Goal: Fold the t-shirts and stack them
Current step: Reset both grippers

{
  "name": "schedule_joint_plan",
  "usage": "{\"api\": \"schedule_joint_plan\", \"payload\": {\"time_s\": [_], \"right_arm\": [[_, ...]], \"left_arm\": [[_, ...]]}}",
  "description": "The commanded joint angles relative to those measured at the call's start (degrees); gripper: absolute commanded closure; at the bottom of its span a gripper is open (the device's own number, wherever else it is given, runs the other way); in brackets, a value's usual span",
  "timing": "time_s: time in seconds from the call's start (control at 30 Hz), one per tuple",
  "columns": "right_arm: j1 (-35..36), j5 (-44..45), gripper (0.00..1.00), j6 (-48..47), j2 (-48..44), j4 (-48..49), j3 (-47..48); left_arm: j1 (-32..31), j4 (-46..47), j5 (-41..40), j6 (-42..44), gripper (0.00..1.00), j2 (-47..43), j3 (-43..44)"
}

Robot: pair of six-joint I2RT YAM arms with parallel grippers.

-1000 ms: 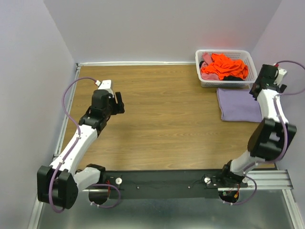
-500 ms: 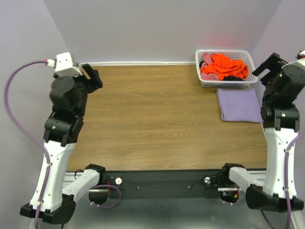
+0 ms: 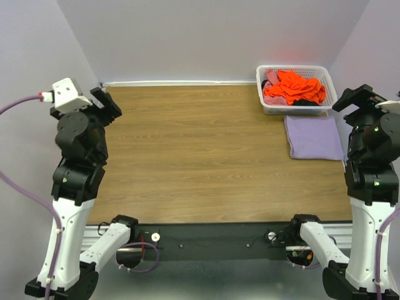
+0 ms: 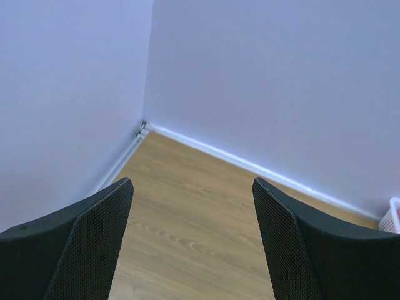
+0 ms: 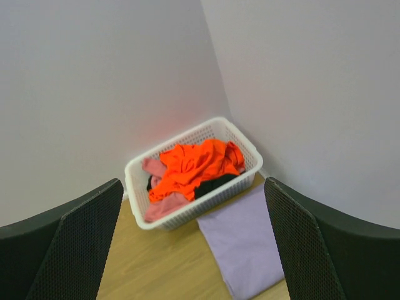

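Far left: left gripper held high over the wooden table, jaws well apart, clamped on nothing, with only tabletop and the wall corner ahead of it. Far right: right gripper likewise up, jaws spread wide, empty. Just below and ahead of it, flat on the table, the folded lavender t-shirt. Beyond that, against its far edge, the white basket, with the orange t-shirt heaped beside a pink t-shirt.

In the basket, the orange t-shirt buries most of the pink t-shirt and a dark cloth I cannot name. My left wrist view shows only the basket's corner. My right jaws hide the lavender t-shirt's edge.
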Motion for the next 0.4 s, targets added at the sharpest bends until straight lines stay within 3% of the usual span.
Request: {"api": "schedule_joint_plan", "payload": {"time_s": [0.0,0.37], "right_arm": [[0.7,-2.8,0.00,-1.7,-0.1,-0.2,-2.3],[1.3,-2.9,0.00,-2.9,-1.9,-0.1,-4.8]], "left_arm": [[0.3,0.7,2.6,-2.4,0.15,2.1,-1.4],[0.3,2.4,6.3,-3.4,0.15,6.5,-1.1]]}}
